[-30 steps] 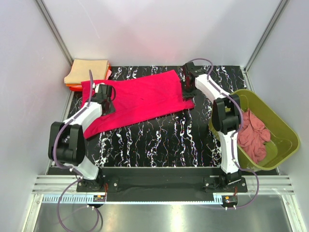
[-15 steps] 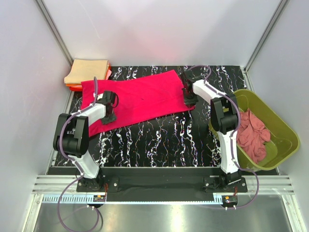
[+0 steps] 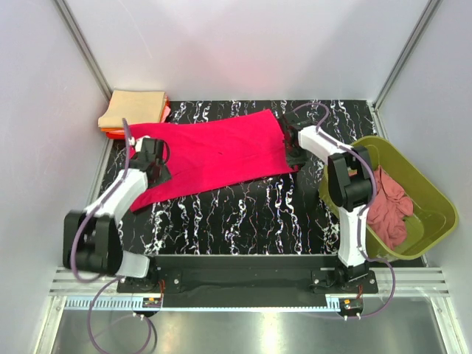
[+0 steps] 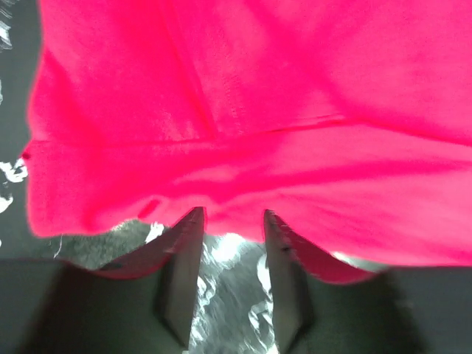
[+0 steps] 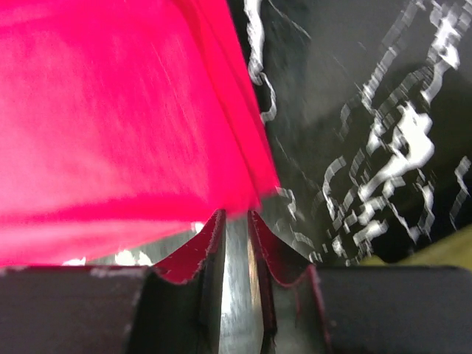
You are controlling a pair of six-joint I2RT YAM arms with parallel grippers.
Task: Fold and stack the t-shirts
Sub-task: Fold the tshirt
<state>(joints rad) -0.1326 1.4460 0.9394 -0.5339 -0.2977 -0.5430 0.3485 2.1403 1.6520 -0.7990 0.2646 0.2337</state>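
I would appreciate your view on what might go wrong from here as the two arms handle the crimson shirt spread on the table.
The left gripper sits at the crimson shirt's hem with a gap between its fingers; it may close on too little cloth and slip. The right gripper meets only a thin edge, so an uneven pull could skew the fold. Dragging the shirt left may disturb the folded stack at the table's far left corner.

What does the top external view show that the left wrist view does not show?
Only the top view shows the folded stack at the far left corner, the olive tub holding a dusty rose shirt, and the right pincer. Only the left wrist view shows the left pincer closely: its fingers stand apart at the shirt's edge, marbled table between them. Both show the crimson shirt spread on the table.
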